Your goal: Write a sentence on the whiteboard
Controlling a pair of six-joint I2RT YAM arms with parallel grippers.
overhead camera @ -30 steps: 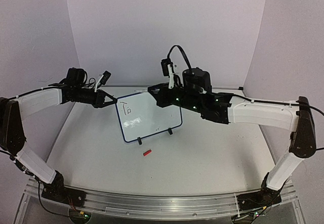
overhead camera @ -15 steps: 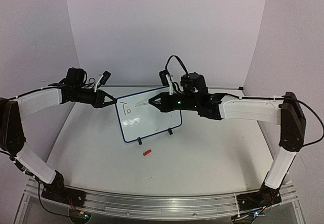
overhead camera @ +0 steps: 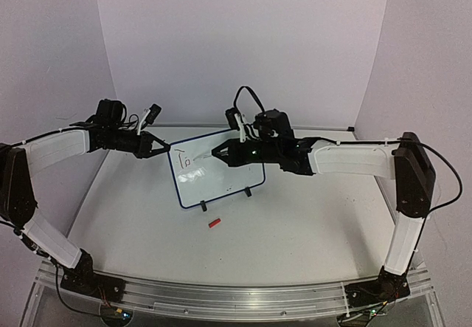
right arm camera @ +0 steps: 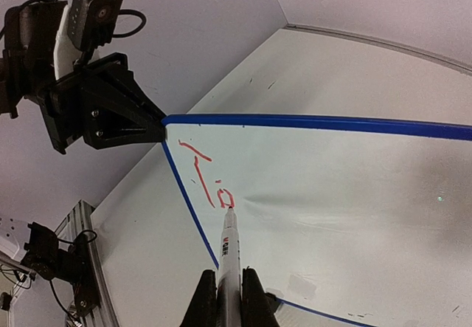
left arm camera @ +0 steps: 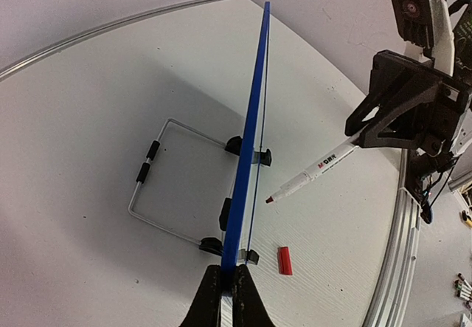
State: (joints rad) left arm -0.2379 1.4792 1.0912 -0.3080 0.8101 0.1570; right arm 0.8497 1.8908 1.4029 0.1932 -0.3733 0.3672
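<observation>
We are looking at a robotics lab test cell: a white surface [overhead camera: 310,231] walled at its far and side edges by plain lilac backdrop panels [overhead camera: 243,46], an aluminium rail [overhead camera: 221,297] along its near edge, and 2 cabled arm bases [overhead camera: 77,275] [overhead camera: 369,294] bolted there, near the left and right corners.

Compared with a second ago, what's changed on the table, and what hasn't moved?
The right fingers brought the marker down over the whiteboard until its tip reached the red letters. The left fingers stay clamped on the board's corner; board, letters and red cap are unchanged.
</observation>
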